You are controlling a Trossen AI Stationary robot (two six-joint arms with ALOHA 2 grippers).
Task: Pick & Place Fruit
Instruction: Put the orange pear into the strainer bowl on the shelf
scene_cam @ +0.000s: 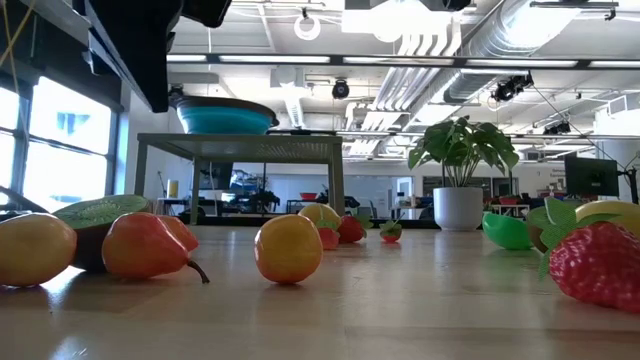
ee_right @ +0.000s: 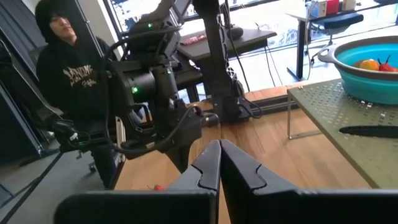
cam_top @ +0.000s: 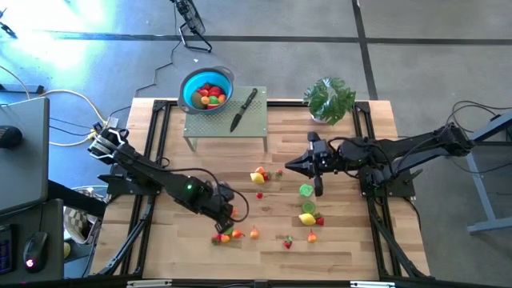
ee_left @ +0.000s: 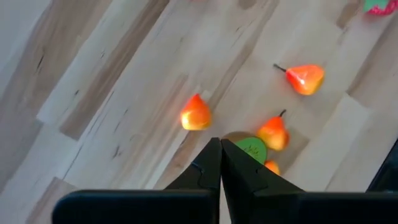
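Observation:
Small toy fruit lie scattered on the wooden table [cam_top: 344,248]: a cluster with pears and a green kiwi half [cam_top: 224,234], more pieces near the middle [cam_top: 258,175], and a lemon [cam_top: 307,218] beside a strawberry. My left gripper [cam_top: 232,214] is shut and slants down just over the near-left cluster; in its wrist view the tips [ee_left: 219,143] stand beside the kiwi half [ee_left: 250,148] and a pear [ee_left: 273,132]. My right gripper [cam_top: 290,166] is shut, held level above the table's middle, with nothing in it. More fruit sit in the blue bowl [cam_top: 206,90].
The blue bowl stands on a green perforated stand [cam_top: 226,122] at the far edge, with a black-handled knife [cam_top: 243,110] beside it. A potted plant [cam_top: 330,99] is at the far right. A person in a dark hoodie [ee_right: 68,74] sits beyond the table's left side.

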